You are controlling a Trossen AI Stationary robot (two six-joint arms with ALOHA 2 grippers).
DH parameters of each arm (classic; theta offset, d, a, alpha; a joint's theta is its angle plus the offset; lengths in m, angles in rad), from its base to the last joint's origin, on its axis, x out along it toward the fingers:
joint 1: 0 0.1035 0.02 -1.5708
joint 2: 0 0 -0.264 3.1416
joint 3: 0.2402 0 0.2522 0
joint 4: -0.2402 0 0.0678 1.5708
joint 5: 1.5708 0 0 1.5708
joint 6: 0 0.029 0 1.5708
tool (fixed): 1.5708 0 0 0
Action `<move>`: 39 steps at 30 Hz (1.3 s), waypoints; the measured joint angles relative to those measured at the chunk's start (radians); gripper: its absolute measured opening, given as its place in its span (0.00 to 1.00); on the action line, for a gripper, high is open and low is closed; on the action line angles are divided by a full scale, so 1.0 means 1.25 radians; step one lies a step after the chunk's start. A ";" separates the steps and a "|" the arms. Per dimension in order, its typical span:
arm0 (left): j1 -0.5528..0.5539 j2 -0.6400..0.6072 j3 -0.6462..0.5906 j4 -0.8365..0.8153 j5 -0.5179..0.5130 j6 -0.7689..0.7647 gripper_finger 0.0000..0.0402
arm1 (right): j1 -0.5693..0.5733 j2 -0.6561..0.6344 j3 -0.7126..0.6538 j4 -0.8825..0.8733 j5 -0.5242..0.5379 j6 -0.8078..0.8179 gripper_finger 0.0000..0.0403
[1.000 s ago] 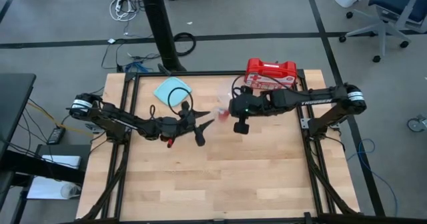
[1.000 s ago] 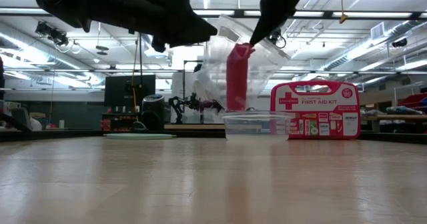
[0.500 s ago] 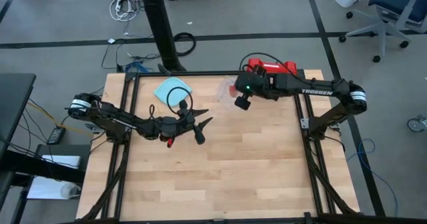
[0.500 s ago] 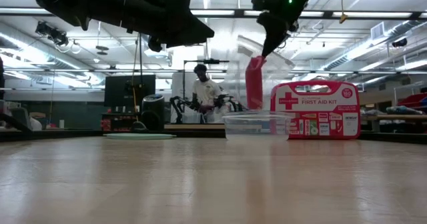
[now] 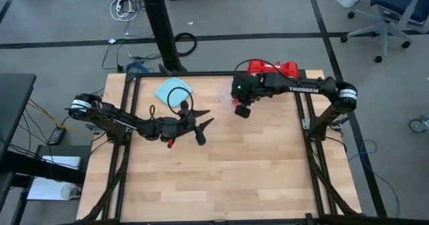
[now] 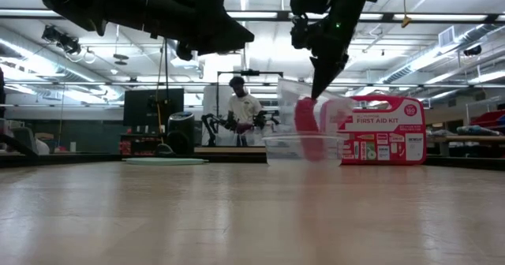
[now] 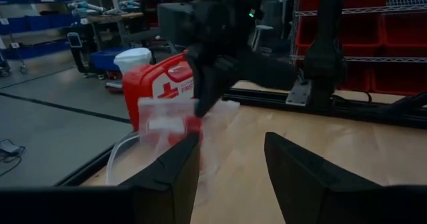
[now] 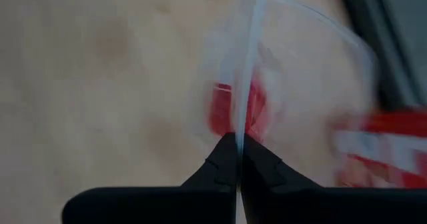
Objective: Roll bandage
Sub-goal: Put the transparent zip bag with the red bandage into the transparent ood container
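Observation:
The bandage point(image 8: 227, 111) shows as a red piece inside a clear plastic bag point(image 6: 304, 111), which hangs from my right gripper point(image 6: 317, 90) near the table's far edge. The gripper is shut on the bag and stands just left of the red first-aid case point(image 5: 271, 68). The bag's lower end overlaps a clear tub point(image 6: 304, 148) in the low view; whether it is inside the tub cannot be told. My left gripper point(image 5: 206, 131) hovers open over the table's left middle, pointing at the bag point(image 7: 170, 124) and holding nothing. My right gripper pinches the clear bag's upper edge point(image 8: 240, 132) between its two shut fingers, coming steeply from above. The bag hangs below the fingers with the red bandage inside it. Its lower end is level with the clear tub.
A teal flat piece point(image 5: 173, 91) lies at the far left of the table. The first-aid case point(image 6: 383, 131) stands upright beside the tub at the far edge. A person point(image 6: 241, 107) is in the room behind. Bare wood point(image 5: 221, 178) fills the near half.
My right gripper has swung toward the table's far edge and gone down, tipping steeper, staying shut. The bag with the bandage has travelled with it from over the table's middle to the tub beside the first-aid case, hanging lower.

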 joint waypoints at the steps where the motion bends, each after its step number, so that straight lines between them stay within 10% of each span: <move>1: 0.000 0.000 0.000 0.000 0.006 0.000 0.43 | -0.005 0.000 0.000 0.009 -0.033 -0.005 0.00; 39: 0.000 0.000 0.000 -0.021 0.017 0.001 0.43 | -0.184 0.143 0.000 0.077 -0.139 -0.094 0.19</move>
